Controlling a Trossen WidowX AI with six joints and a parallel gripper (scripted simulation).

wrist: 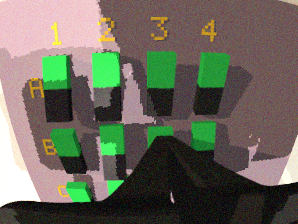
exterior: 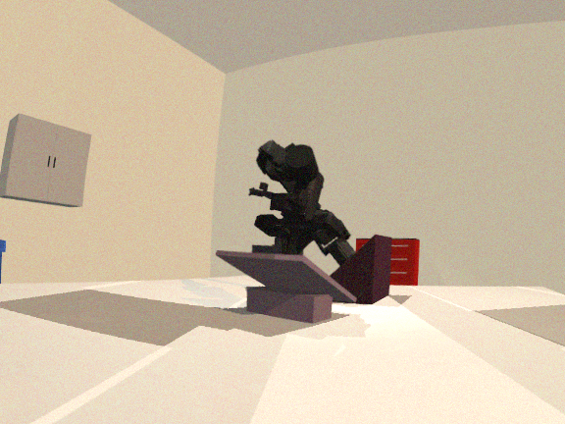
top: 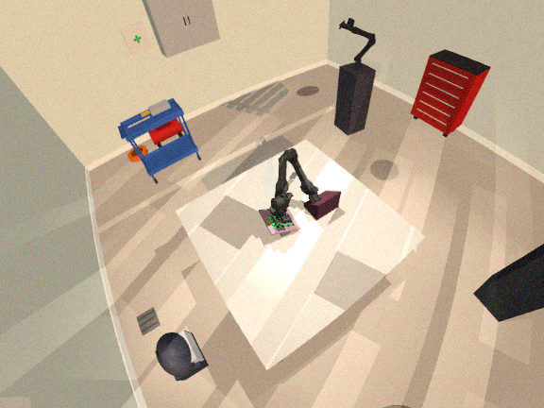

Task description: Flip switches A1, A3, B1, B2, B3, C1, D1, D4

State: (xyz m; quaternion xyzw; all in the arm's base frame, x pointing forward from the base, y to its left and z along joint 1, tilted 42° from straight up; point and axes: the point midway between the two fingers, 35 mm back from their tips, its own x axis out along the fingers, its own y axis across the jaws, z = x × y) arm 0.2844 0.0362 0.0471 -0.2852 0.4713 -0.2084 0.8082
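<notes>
The pink panel (top: 294, 229) (exterior: 294, 275) (wrist: 270, 100) is tilted on a block. In the wrist view each switch has a green and a black part. A1 (wrist: 56, 75), A2 (wrist: 106, 70), A3 (wrist: 161, 70) and A4 (wrist: 212, 70) show fully. B1 (wrist: 66, 142), B2 (wrist: 111, 137) and B4 (wrist: 203, 136) show mostly; raised ends are hard to tell. My gripper (wrist: 162, 143) is shut and empty, its tips low at B3 (wrist: 160, 131), covering its lower part; contact cannot be told. C1 (wrist: 79, 191) and C2 (wrist: 116, 187) show partly. The rest of C and row D are hidden.
A dark maroon wedge-shaped block (top: 325, 205) (exterior: 378, 270) stands beside the panel under the arm's base. A blue cart (top: 172, 153), a red drawer cabinet (top: 446, 94) (exterior: 412, 260) and a black pedestal (top: 354, 99) with another arm stand farther off.
</notes>
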